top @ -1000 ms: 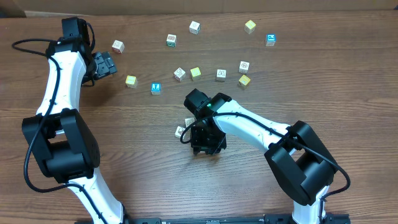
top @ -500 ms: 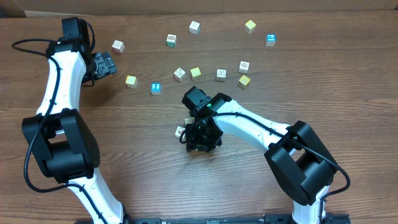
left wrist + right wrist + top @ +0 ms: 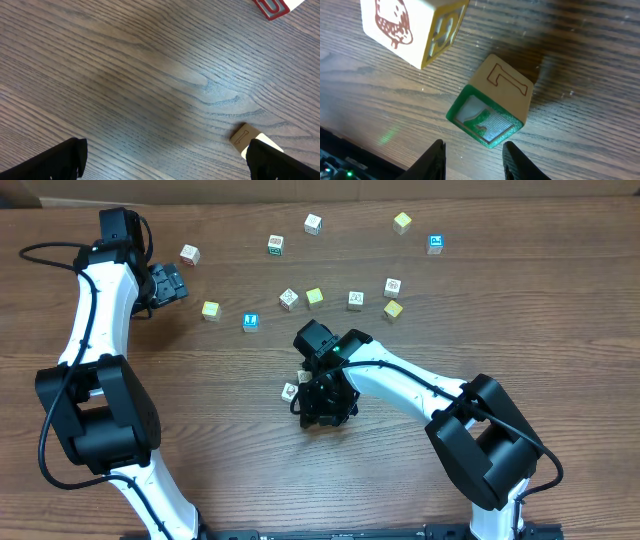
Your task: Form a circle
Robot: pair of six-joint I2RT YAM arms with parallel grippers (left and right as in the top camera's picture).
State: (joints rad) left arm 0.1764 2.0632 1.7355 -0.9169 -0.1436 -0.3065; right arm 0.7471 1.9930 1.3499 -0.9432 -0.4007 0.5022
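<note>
Currently circle point(image 3: 291, 391): tight cluster, mostly hidden beneath right gripper point(image 3: 474, 159). Green-faced cube point(image 3: 489, 110) just ahead of jaw gap. Whitish cube point(image 3: 410, 27) farther ahead, leftward, not touching it. Jaws partly open, gripping nothing. Left gripper point(image 3: 167, 160): jaws wide, empty. Tan cube point(image 3: 246, 137) beside one fingertip.

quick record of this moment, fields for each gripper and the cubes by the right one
left gripper: open, empty, over bare table
right gripper: open, low over the table, holding nothing
green-faced cube: resting on the table just ahead of the right fingertips, turned diagonally to them
whitish cube: brown drawing on one face, close to the green-faced cube but not touching
other cubes: scattered across the far half of the table
</note>
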